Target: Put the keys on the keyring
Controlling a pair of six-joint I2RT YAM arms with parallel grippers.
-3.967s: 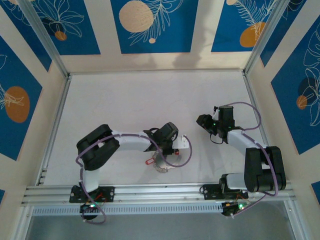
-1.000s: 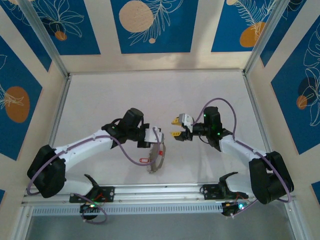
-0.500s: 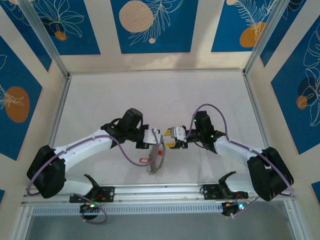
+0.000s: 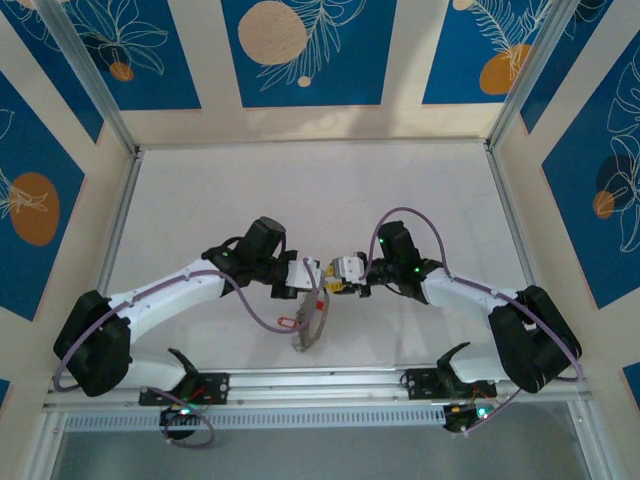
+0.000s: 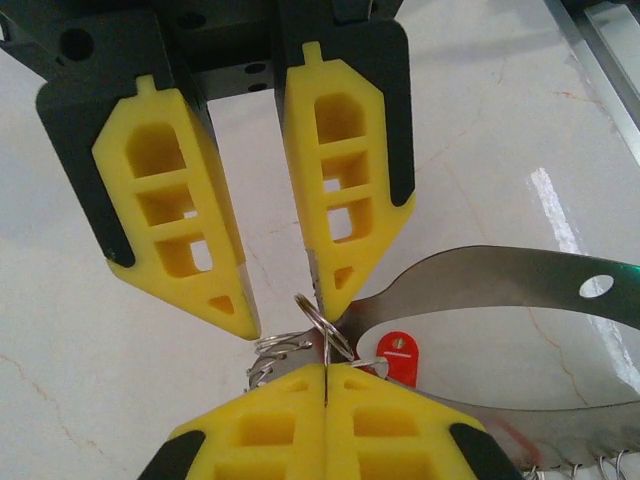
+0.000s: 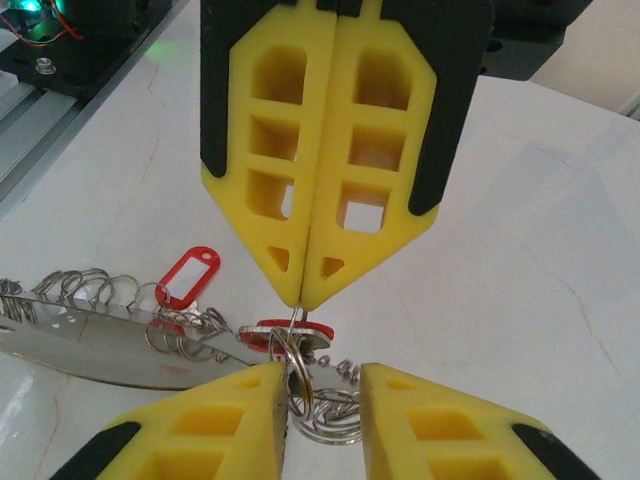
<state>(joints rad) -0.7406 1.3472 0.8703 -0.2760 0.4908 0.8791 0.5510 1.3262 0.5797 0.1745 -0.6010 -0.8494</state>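
Here we are pinching a small wire ring (image 5: 315,310) in the left gripper (image 5: 327,372), steadying the keyring (image 5: 480,275) for the right gripper (image 6: 322,372), jaws apart around it.

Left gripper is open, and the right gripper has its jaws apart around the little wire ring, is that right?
Not quite: the left gripper is shut, its pads pressed together on the small wire ring, as the right wrist view shows. The right gripper does have its jaws apart around that ring.
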